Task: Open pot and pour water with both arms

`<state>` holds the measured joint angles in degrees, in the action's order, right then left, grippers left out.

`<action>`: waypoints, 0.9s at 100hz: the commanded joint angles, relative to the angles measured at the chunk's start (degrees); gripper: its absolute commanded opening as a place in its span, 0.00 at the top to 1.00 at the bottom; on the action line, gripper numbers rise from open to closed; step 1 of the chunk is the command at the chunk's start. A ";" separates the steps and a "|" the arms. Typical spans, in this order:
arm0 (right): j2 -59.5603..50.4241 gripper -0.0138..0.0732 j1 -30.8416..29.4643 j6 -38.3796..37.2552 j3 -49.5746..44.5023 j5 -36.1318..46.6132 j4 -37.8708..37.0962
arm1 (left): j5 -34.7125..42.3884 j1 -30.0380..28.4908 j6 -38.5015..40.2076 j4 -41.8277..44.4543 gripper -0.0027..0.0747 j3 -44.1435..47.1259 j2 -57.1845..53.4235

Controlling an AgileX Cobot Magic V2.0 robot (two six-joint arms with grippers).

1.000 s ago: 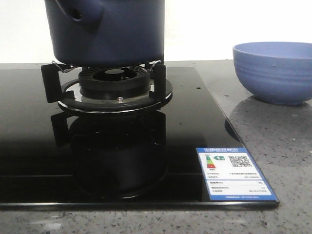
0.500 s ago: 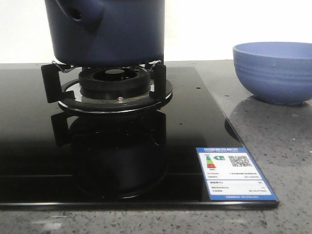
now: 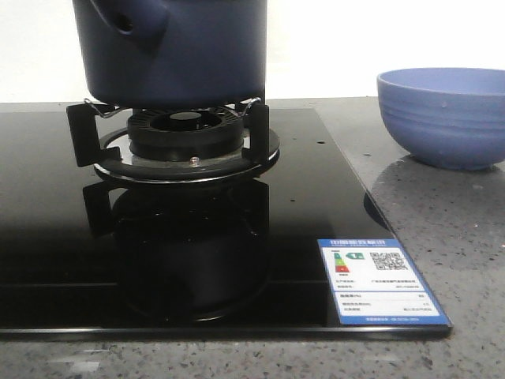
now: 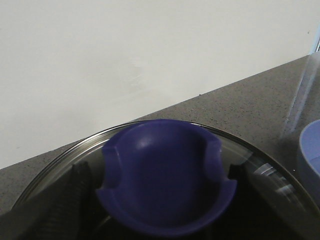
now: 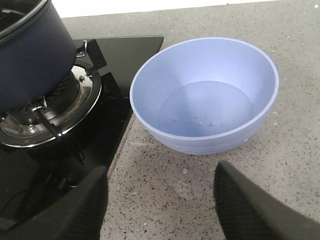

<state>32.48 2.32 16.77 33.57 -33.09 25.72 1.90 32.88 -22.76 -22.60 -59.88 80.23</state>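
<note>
The dark navy pot stands on the burner stand of the black hob; its tube handle faces front left. In the left wrist view its glass lid carries a blue knob. My left gripper is open, its dark fingers on either side of the knob with small gaps. My right gripper is open and empty above the stone counter, between the hob edge and the periwinkle bowl. The pot's side also shows in the right wrist view.
The periwinkle ribbed bowl stands on the speckled counter right of the hob and holds a little water. An energy label sticks to the hob's front right corner. A white wall runs behind.
</note>
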 commanded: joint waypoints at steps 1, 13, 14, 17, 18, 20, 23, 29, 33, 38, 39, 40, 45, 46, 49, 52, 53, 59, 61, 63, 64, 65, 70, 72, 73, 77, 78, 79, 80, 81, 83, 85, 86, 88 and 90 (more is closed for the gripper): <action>0.61 0.36 0.25 0.55 1.83 3.54 0.86 | 3.32 0.13 0.13 0.13 0.33 -1.78 -1.84; 0.61 0.36 0.25 0.55 1.83 3.54 0.86 | 3.32 0.13 0.13 0.13 0.45 -1.78 -1.84; 0.61 0.36 0.25 0.55 1.83 3.54 0.86 | 3.32 0.13 0.13 0.13 0.46 -1.78 -1.84; 0.61 0.36 0.25 0.55 1.83 3.54 0.86 | 3.32 0.13 0.13 0.13 0.49 -1.78 -1.84; 0.61 0.36 0.25 0.55 1.83 3.54 0.86 | 3.32 0.13 0.13 0.13 0.50 -1.78 -1.84; 0.61 0.36 0.25 0.55 1.83 3.54 0.86 | 3.32 0.13 0.13 0.13 0.51 -1.78 -1.84; 0.61 0.36 0.25 0.55 1.83 3.54 0.86 | 3.32 0.13 0.13 0.13 0.53 -1.78 -1.84; 0.61 0.36 0.25 0.55 1.83 3.54 0.86 | 3.32 0.13 0.13 0.13 0.55 -1.78 -1.84; 0.61 0.36 0.25 0.55 1.83 3.54 0.86 | 3.32 0.13 0.13 0.13 0.56 -1.78 -1.84; 0.61 0.36 0.25 0.55 1.83 3.54 0.86 | 3.32 0.13 0.13 0.13 0.56 -1.78 -1.84; 0.61 0.36 0.25 0.55 1.83 3.54 0.86 | 3.32 0.13 0.13 0.13 0.56 -1.78 -1.84; 0.61 0.36 0.25 0.55 1.83 3.54 0.86 | 3.32 0.13 0.13 0.13 0.56 -1.78 -1.84; 0.61 0.36 0.25 0.55 1.83 3.54 0.86 | 3.32 0.13 0.13 0.13 0.56 -1.78 -1.84; 0.61 0.36 0.25 0.55 1.83 3.54 0.86 | 3.32 0.13 0.13 0.13 0.56 -1.78 -1.95; 0.61 0.36 0.25 0.55 1.83 3.54 0.86 | 3.32 0.13 0.13 0.13 0.56 -1.78 -2.06; 0.61 0.36 0.25 0.55 1.83 3.54 0.86 | 3.32 0.13 0.13 0.13 0.56 -1.78 -2.49; 0.61 0.36 0.25 0.55 1.83 3.54 0.86 | 3.32 0.13 0.13 0.13 0.56 -1.78 -2.50; 0.61 0.36 0.25 0.65 1.83 3.54 0.86 | 3.32 0.13 0.13 0.13 0.56 -1.78 -3.53; 0.61 0.36 0.25 0.65 1.83 3.54 0.86 | 3.32 0.13 0.13 0.13 0.56 -1.78 -3.80; 0.61 0.36 0.25 0.65 1.83 3.54 0.86 | 3.32 0.13 0.13 0.13 0.56 -1.78 -4.20; 0.61 0.36 0.25 0.65 1.83 3.54 0.86 | 3.32 0.13 0.13 0.13 0.56 -1.78 -4.49; 0.61 0.36 0.25 0.65 1.83 3.54 0.86 | 3.32 0.13 0.13 0.13 0.56 -1.78 -4.65; 0.61 0.36 0.25 0.65 1.83 3.54 0.86 | 3.32 0.13 0.13 0.13 0.56 -1.78 -5.81; 0.61 0.36 0.25 0.65 1.83 3.54 0.86 | 3.32 0.13 0.13 0.13 0.56 -1.78 -6.36; 0.61 0.36 0.25 0.65 1.83 3.54 0.86 | 3.32 0.13 0.13 0.13 0.56 -1.78 -6.53; 0.73 0.36 0.25 0.65 1.83 3.54 0.76 | 3.32 0.01 0.13 0.13 0.56 -1.78 -7.65; 0.74 0.36 0.25 0.65 1.83 3.54 0.66 | 3.32 0.01 0.13 0.13 0.56 -1.78 -8.02; 0.74 0.36 0.25 0.65 1.83 3.65 0.53 | 3.32 0.01 0.13 0.13 0.56 -1.78 -8.23; 0.74 0.36 0.25 0.65 1.83 3.65 0.53 | 3.32 0.01 0.13 0.13 0.56 -1.78 -8.44; 0.83 0.36 0.25 0.65 1.83 3.65 0.36 | 3.32 0.01 0.13 0.13 0.56 -1.78 -8.82; 0.97 0.36 0.25 0.65 1.94 3.65 0.28 | 3.32 0.01 0.13 0.13 0.56 -1.78 -9.38; 1.27 0.36 0.25 0.65 1.94 3.65 0.28 | 3.32 0.01 0.13 0.13 0.56 -1.78 -9.94; 1.42 0.36 0.25 0.65 1.94 3.65 0.28 | 3.32 -0.10 0.13 0.13 0.56 -1.78 -10.11; 1.78 0.36 0.25 0.65 2.06 3.65 0.28 | 3.32 -0.11 0.13 0.13 0.56 -1.78 -10.70; 2.02 0.36 0.25 0.65 2.21 3.65 0.28 | 3.21 -0.26 0.13 0.13 0.56 -1.78 -11.21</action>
<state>32.96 2.32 16.77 33.57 -33.09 25.72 -0.53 32.88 -22.76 -22.60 -59.77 73.50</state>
